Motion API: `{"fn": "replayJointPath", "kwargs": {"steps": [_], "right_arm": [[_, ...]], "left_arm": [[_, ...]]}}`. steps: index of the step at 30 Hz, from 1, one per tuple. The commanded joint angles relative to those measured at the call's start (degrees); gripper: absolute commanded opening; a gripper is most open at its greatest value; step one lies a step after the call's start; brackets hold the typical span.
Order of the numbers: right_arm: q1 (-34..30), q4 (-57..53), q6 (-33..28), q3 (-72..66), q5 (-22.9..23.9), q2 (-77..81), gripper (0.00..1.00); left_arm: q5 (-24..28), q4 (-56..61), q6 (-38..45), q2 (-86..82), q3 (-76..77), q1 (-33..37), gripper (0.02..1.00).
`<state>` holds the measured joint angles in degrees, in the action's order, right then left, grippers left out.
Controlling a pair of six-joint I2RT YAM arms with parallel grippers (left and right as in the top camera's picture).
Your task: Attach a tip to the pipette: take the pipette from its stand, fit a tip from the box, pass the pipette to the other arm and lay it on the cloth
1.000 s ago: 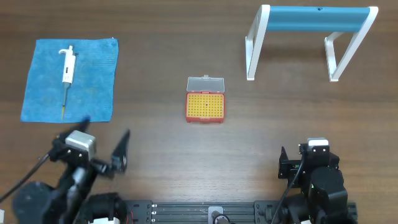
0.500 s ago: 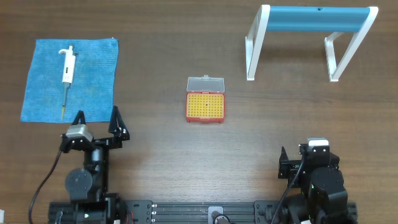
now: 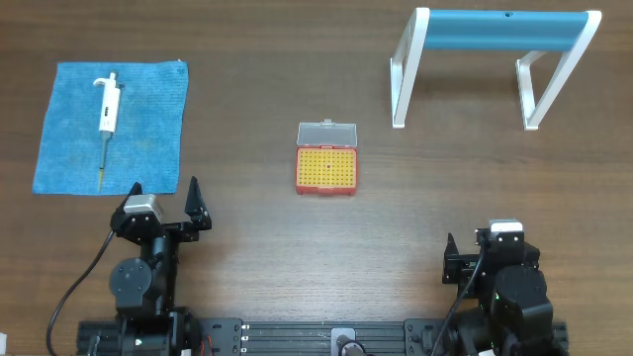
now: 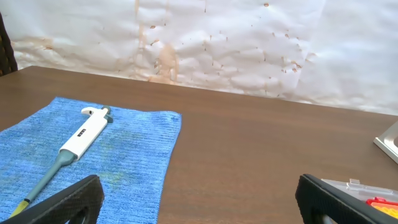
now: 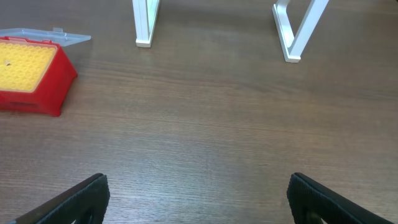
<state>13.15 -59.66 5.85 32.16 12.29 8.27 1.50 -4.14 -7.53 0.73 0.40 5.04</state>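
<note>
The white pipette lies on the blue cloth at the far left, with its yellow tip fitted and pointing toward the near edge. My left gripper stands open and holds nothing, just in front of the cloth's near right corner. In the left wrist view the pipette lies on the cloth, beyond my left gripper. My right gripper is open and holds nothing, low at the near right. The red tip box sits mid-table with its lid open.
The white and blue pipette stand spans the far right; its legs rise beyond my right gripper. The tip box is off to that gripper's side. Bare wooden table lies between the arms.
My left arm has swung from a tilted pose near the left edge back upright and a little to the right, its gripper staying open. The pipette and the right arm have not moved.
</note>
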Motion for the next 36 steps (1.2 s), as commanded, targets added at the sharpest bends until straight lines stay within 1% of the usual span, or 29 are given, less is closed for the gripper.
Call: {"fn": "replayJointPath", "kwargs": {"steps": [1,12,13,14,15,16,18,19,20,21,23,29,33,36], "right_arm": [[0.17,0.13,-0.59,-0.09,0.70,-0.37,0.925],[0.04,0.13,-0.59,-0.09,0.70,-0.37,0.925],[-0.63,0.13,-0.59,-0.09,0.66,-0.42,0.923],[-2.93,1.07,0.15,-0.11,-0.20,-0.44,0.925],[-6.95,7.65,1.03,-0.66,-0.68,-0.52,0.925],[-11.19,15.17,0.94,-1.95,-3.17,-0.98,0.925],[-17.66,30.10,0.94,-7.04,-7.87,-2.73,0.925],[-19.54,37.70,0.94,-11.17,-10.23,-5.20,0.925],[-19.65,43.87,0.98,-15.82,-10.45,-8.57,0.928],[-19.39,50.40,1.16,-19.34,-10.71,-7.52,0.925],[-18.27,56.26,0.92,-23.87,-10.40,-8.26,0.925],[-12.96,58.90,1.77,-31.98,-10.40,-8.22,0.925],[-12.79,55.56,0.90,-31.93,-10.62,-8.04,0.925],[-12.79,55.65,0.92,-31.93,-10.62,-8.00,0.925]], "left_arm": [[0.50,-0.42,0.98,-0.52,-0.09,-0.20,0.996],[0.50,-0.42,0.98,-0.52,-0.09,-0.20,0.996],[0.50,-0.42,0.98,-0.52,-0.09,-0.20,0.993],[0.50,-0.42,0.98,-0.52,-0.09,-0.20,0.993],[0.50,-0.42,0.98,-0.52,-0.09,-0.20,0.996],[0.50,-0.42,0.98,-0.52,-0.09,-0.20,0.996],[0.50,-0.42,0.98,-0.52,-0.09,-0.20,0.996],[0.50,-0.42,0.98,-0.52,-0.09,-0.20,0.996],[0.50,-0.42,0.98,-0.52,-0.09,-0.20,0.996],[0.50,-0.42,0.98,-0.52,-0.09,-0.20,0.996],[0.50,-0.42,0.98,-0.52,-0.09,-0.20,0.996],[0.50,-0.42,0.98,-0.52,-0.09,-0.20,0.996],[0.50,-0.42,0.98,-0.52,-0.09,-0.20,0.996],[0.50,-0.42,0.98,-0.52,-0.09,-0.20,0.996]]}}
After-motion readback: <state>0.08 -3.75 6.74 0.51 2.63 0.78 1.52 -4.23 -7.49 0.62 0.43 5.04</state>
